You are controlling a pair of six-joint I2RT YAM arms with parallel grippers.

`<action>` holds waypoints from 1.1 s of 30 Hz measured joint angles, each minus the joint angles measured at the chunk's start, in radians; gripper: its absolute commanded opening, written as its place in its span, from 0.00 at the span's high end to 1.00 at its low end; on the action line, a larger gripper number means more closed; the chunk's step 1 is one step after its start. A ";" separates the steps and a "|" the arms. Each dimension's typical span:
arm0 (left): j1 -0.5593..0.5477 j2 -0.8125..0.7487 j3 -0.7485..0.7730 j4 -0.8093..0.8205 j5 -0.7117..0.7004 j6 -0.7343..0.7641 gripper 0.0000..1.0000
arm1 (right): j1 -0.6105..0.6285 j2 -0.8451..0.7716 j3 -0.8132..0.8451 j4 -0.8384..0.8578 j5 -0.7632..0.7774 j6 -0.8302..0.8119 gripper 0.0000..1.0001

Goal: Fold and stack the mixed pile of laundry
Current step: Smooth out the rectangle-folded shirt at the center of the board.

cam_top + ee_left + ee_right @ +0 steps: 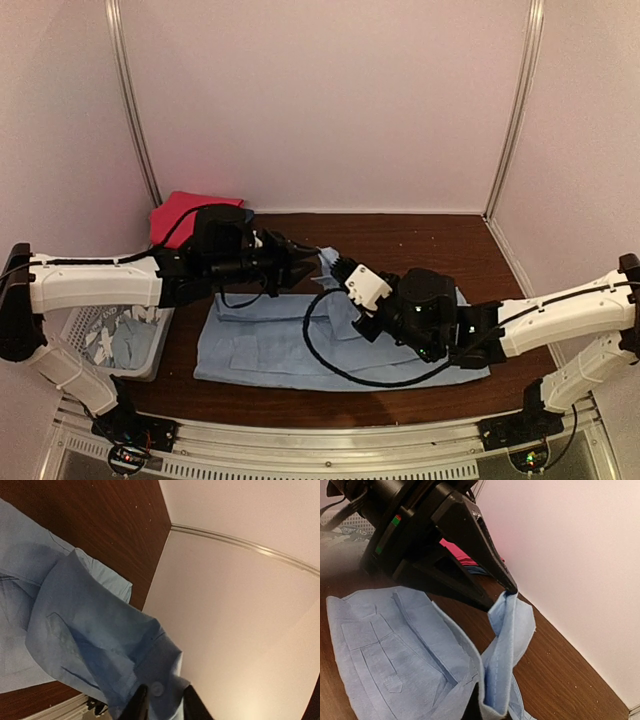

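Dark wooden table and pale walls all round, and the big blue shirt is lying spread across the middle of the frame. I'm releasing its lifted edge from my left gripper, jaws opening on the fabric beside a button, just above centre of the overhead view. My right gripper has reached in right next to it. The cloth is draping down toward its fingers, and they're closed on it.

I'm reading this as mid-fold: the raised flap is needing to travel over the flat body. To do it well, I'm wanting both grippers level, the edge taut between them, carried low and laid down square so nothing bunches underneath. More blue clothes are waiting in the white basket at lower left, with a pink cloth behind.
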 measured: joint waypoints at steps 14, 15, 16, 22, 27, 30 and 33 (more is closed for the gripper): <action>0.079 -0.277 0.049 -0.144 -0.080 1.182 0.11 | -0.062 -0.385 0.038 -0.359 -0.284 -0.034 1.00; 0.079 -0.299 0.061 -0.155 -0.058 1.290 0.12 | -0.067 -0.400 0.047 -0.391 -0.306 -0.036 1.00; 0.078 -0.313 0.069 -0.165 -0.043 1.368 0.14 | -0.072 -0.409 0.056 -0.419 -0.321 -0.037 1.00; -0.038 -0.347 0.081 -0.257 0.038 1.864 0.13 | -0.128 -0.378 0.160 -0.594 -0.471 -0.041 1.00; -0.163 -0.306 0.095 -0.354 0.041 2.139 0.11 | -0.157 -0.294 0.205 -0.659 -0.559 -0.040 1.00; -0.208 -0.240 0.132 -0.394 0.008 2.251 0.09 | -0.169 -0.266 0.205 -0.692 -0.602 -0.039 1.00; -0.252 -0.188 0.149 -0.415 -0.023 2.330 0.10 | -0.177 -0.256 0.208 -0.712 -0.629 -0.038 1.00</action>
